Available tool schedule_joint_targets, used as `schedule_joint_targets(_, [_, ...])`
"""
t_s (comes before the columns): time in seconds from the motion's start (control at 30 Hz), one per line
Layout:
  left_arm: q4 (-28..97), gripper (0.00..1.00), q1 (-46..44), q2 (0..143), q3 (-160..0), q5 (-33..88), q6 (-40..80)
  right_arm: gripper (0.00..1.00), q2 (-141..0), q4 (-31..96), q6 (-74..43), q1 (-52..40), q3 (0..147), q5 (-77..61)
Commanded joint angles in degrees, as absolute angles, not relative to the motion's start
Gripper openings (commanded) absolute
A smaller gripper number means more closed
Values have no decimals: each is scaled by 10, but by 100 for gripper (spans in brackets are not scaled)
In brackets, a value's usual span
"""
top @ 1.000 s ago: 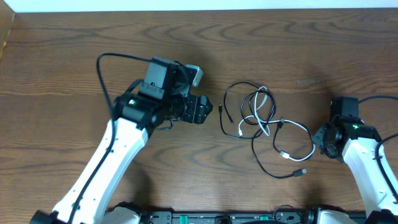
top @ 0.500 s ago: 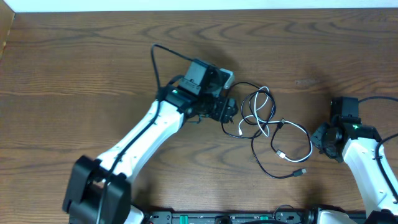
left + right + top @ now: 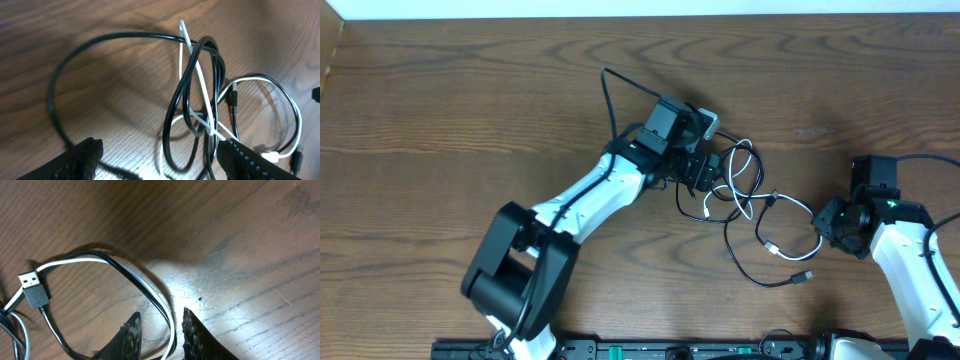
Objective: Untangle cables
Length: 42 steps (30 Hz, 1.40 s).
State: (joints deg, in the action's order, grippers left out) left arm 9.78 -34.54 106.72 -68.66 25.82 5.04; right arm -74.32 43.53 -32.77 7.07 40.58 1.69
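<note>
The cables (image 3: 741,192) lie looped together on the wooden table (image 3: 440,120), right of centre. My left gripper (image 3: 708,170) hovers over the tangle's left side. In the left wrist view it (image 3: 160,162) is open wide, with a black loop (image 3: 192,65) and a white cord (image 3: 186,40) crossing on the table between its fingers. My right gripper (image 3: 828,222) is at the tangle's right edge. In the right wrist view it (image 3: 161,335) is narrowly open, astride a white cord (image 3: 150,287) and a black one running side by side. One USB plug lies at the left.
The left arm's thicker black wire (image 3: 610,95) arches above its wrist. A loose black plug end (image 3: 803,277) lies toward the table's front. A black rail (image 3: 650,350) runs along the front edge.
The left arm has swung right, from beside the tangle to over its left loops. The right arm has stayed where it was. The cables have not visibly shifted.
</note>
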Motion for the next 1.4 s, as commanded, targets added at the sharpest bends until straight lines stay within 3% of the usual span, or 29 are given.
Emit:
schedule_joint_targets(0.0, [85, 78, -359, 1091, -687, 264, 67, 24, -743, 435, -320, 74, 410, 13])
schedule_joint_targets(0.1, [80, 70, -373, 1106, -687, 264, 79, 24, -743, 435, -320, 74, 410, 13])
schedule_joint_targets(0.17, [80, 58, -382, 1111, -687, 264, 78, 24, -743, 435, -312, 74, 410, 13])
schedule_joint_targets(0.27, [80, 31, -390, 1108, -687, 266, 78, 25, -743, 435, -305, 74, 410, 13])
schedule_joint_targets(0.3, [80, 11, -390, 1107, -687, 266, 78, 26, -743, 435, -305, 74, 410, 13])
schedule_joint_targets(0.33, [83, 8, -390, 1105, -687, 266, 78, 27, -743, 435, -305, 74, 410, 13])
schedule_joint_targets(0.43, [106, 7, -386, 1092, -687, 263, 78, 29, -743, 422, -295, 74, 410, -16])
schedule_joint_targets(0.6, [159, 8, -382, 1044, -688, 263, 78, 32, -743, 376, -180, 74, 410, -168])
schedule_joint_targets(1.03, [321, 7, -382, 806, -689, 294, 78, 45, -743, 296, -35, 39, 410, -437])
schedule_joint_targets(1.23, [331, 7, -382, 757, -689, 346, 78, 57, -743, 289, 36, -19, 410, -527])
schedule_joint_targets(1.3, [332, 8, -382, 755, -689, 352, 78, 57, -743, 276, 39, -42, 410, -529])
schedule_joint_targets(1.37, [334, 7, -382, 756, -688, 352, 78, 49, -743, 252, 39, -57, 410, -529])
